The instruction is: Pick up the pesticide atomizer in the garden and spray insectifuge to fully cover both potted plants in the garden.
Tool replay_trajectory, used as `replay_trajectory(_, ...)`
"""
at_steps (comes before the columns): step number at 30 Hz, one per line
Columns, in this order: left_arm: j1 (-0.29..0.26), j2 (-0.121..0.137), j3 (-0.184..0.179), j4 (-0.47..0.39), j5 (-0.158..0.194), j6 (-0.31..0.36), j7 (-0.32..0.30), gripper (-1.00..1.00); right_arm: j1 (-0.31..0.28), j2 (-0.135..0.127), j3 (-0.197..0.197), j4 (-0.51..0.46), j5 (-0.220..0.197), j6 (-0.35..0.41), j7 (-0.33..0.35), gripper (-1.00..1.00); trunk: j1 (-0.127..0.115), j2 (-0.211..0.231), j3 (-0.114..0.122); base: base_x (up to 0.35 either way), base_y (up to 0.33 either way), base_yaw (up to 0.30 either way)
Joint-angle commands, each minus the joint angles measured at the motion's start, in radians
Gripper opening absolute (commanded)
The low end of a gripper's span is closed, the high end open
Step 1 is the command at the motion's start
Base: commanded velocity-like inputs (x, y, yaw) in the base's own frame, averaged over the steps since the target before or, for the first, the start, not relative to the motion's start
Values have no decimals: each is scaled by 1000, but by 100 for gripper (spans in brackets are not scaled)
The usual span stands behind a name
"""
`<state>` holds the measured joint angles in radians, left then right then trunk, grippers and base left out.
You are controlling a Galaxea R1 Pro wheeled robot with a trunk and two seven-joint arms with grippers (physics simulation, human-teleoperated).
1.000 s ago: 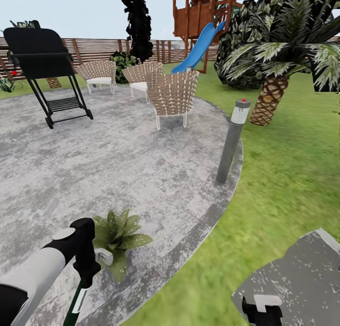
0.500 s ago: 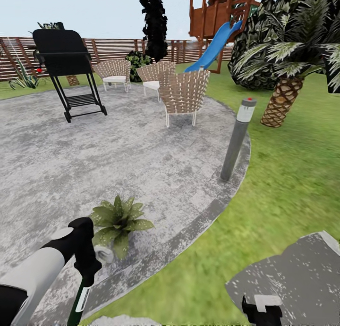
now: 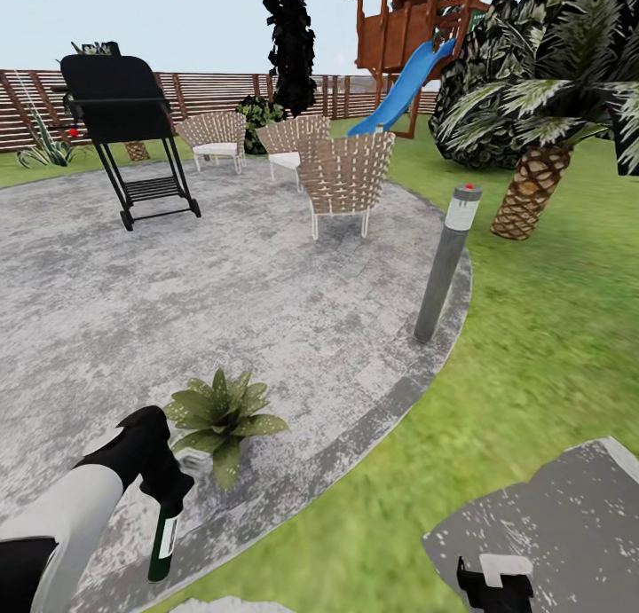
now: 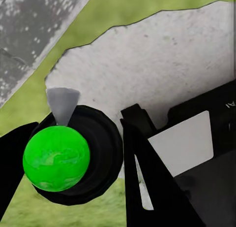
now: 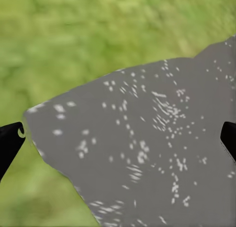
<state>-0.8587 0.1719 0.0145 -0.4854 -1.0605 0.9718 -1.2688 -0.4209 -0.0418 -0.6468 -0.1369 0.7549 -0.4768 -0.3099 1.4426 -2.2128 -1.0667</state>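
Observation:
My left gripper (image 3: 167, 496) is shut on the pesticide atomizer (image 3: 162, 542), a slim dark green bottle with a white label that hangs almost upright below the fingers, just above the paved patch's edge. In the left wrist view the atomizer (image 4: 56, 158) shows end-on as a bright green round between the black fingers (image 4: 145, 178). One potted plant (image 3: 222, 413), a rosette of pointed green leaves in a low grey pot, stands right beside the left gripper. The other potted plant is out of view. My right gripper (image 3: 493, 582) hangs open (image 5: 118, 138) over a grey stepping stone (image 3: 550, 515).
On the round paved patch (image 3: 222, 294) stand a grey bollard light (image 3: 444, 267), wicker chairs (image 3: 342, 174) and a black grill (image 3: 124, 116). A palm (image 3: 532, 187), a play tower with a blue slide (image 3: 404, 81) and the brown fence (image 3: 213, 94) lie beyond on the lawn (image 3: 532, 347).
The camera swung a second ago and has since held still. My left wrist has turned and the atomizer has swung from slanting off the frame's bottom to hanging almost upright, fully in view.

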Motion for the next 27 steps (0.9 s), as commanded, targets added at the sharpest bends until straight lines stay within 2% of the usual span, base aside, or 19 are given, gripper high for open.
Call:
replay_trajectory(1, 0, -1, 2, 1, -8, 8, -9, -100, -1, 0, -7, 2, 11, -3, -5, 100, 0, 0, -1, 256, -131, 0)
replay_trajectory(7, 6, 0, 2, 3, -9, 8, -9, -100, -1, 5, -6, 2, 11, -3, -5, 100, 0, 0, -1, 208, -172, 58)
replay_trajectory(22, 16, 1, 2, 2, -8, 8, -9, -100, -1, 6, -7, 2, 11, -3, -5, 100, 0, 0, -1, 9, -11, 267)
replay_trajectory(27, 17, 0, 2, 1, -7, 8, -9, -100, -1, 6, -7, 2, 11, -3, -5, 100, 0, 0, -1, 0, -160, 61)
